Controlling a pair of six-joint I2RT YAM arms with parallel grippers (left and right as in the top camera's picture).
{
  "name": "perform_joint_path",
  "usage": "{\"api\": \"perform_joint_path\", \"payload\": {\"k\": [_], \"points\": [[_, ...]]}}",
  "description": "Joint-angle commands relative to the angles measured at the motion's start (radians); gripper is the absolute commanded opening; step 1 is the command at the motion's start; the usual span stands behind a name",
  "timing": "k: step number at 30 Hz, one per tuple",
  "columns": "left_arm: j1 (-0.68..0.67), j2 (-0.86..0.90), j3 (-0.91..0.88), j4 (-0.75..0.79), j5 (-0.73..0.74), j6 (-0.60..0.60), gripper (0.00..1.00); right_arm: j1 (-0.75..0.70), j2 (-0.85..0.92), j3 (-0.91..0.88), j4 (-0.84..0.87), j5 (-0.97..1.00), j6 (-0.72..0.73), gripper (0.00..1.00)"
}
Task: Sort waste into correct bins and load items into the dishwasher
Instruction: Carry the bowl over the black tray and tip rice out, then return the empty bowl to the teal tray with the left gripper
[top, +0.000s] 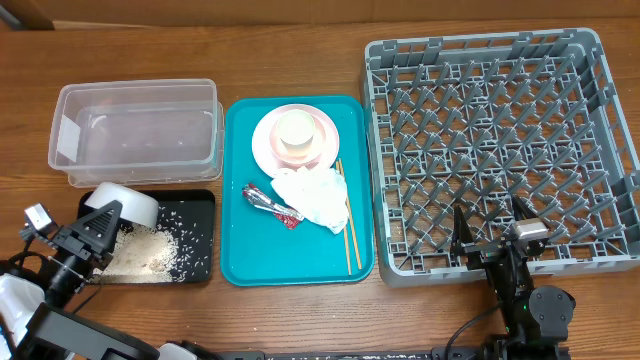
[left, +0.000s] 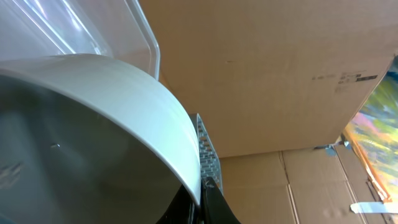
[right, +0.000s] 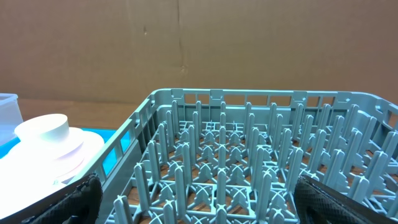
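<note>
My left gripper is shut on the rim of a white-grey bowl, which is tilted over the black tray. Rice lies piled and scattered in that tray. In the left wrist view the bowl fills the left side, its rim pinched at my gripper. The clear tub stands just behind. A teal tray holds a pink plate with a white cup, a crumpled napkin, a red-and-silver wrapper and chopsticks. My right gripper hangs open over the front edge of the grey dish rack.
The right wrist view looks over the rack's upright pegs, with the cup on the plate beyond its left wall. Brown cardboard stands behind the table. Bare wooden tabletop runs along the front.
</note>
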Motion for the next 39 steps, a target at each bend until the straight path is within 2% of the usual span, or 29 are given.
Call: {"api": "perform_joint_path", "payload": {"k": [1,7,11,14,20,24,31,34,39], "points": [[0.003,-0.021,-0.006,-0.016,0.061,0.052,0.04,-0.003,-0.008,-0.011,0.005,-0.002,0.0,1.0],[0.003,-0.021,-0.006,-0.019,0.02,0.055,0.05,-0.003,-0.008,-0.011,0.005,-0.002,0.0,1.0],[0.003,-0.021,-0.006,-0.048,0.05,0.057,0.1,-0.003,-0.008,-0.011,0.005,-0.002,0.0,1.0],[0.003,-0.021,-0.006,-0.041,0.037,0.05,0.05,-0.003,-0.008,-0.011,0.005,-0.002,0.0,1.0],[-0.011,-0.022,0.001,-0.105,-0.064,0.009,0.04,-0.003,-0.008,-0.011,0.005,-0.002,0.0,1.0],[-0.056,-0.025,0.066,-0.178,-0.155,0.0,0.04,-0.003,-0.008,-0.011,0.005,-0.002,0.0,1.0],[-0.245,-0.032,0.243,-0.306,-0.286,-0.01,0.04,-0.003,-0.008,-0.011,0.005,-0.002,0.0,1.0],[-0.426,-0.037,0.329,-0.307,-0.452,-0.135,0.04,-0.003,-0.008,-0.011,0.005,-0.002,0.0,1.0],[-0.646,-0.038,0.368,-0.282,-0.668,-0.259,0.04,-0.003,-0.008,-0.011,0.005,-0.002,0.0,1.0]]}}
